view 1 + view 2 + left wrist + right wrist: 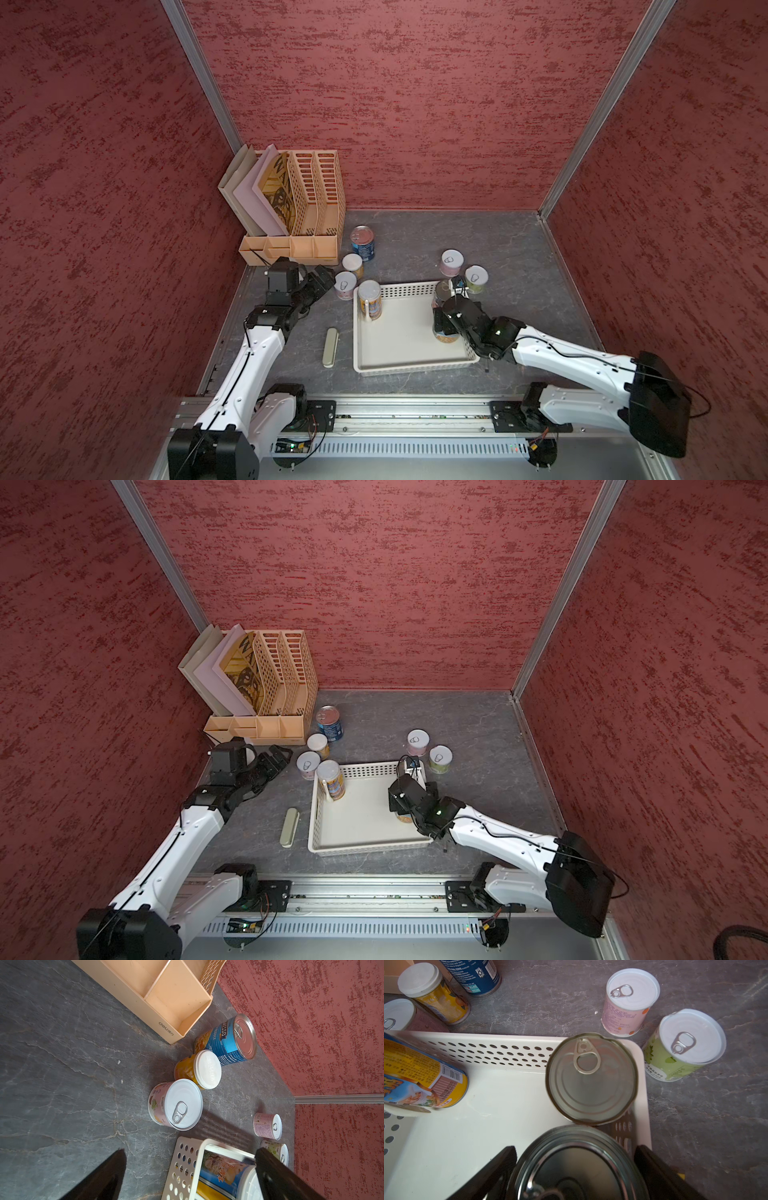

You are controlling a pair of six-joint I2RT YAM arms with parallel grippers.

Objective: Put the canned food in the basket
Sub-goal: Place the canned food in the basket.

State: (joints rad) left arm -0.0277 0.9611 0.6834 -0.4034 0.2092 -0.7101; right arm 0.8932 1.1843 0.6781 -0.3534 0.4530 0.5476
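The white perforated basket (415,368) (488,1051) holds a slim yellow-labelled can (370,299) (415,1076) at its far left corner. A dark pull-tab can (591,1078) stands at its far right corner. My right gripper (574,1147) (445,328) reaches down inside the basket, open, its fingers on either side of a wide metal can (577,1167). A sliver of basket wall shows beside one finger. My left gripper (191,1150) (326,278) hangs open and empty beside a small pink can (176,1104). A yellow white-lidded can (199,1069) and a blue can (226,1041) stand behind it.
A pink can (451,262) and a green can (476,278) stand just beyond the basket's far right corner. The beige file holder (299,208) fills the back left corner. An olive case (330,347) lies left of the basket. Red walls enclose three sides.
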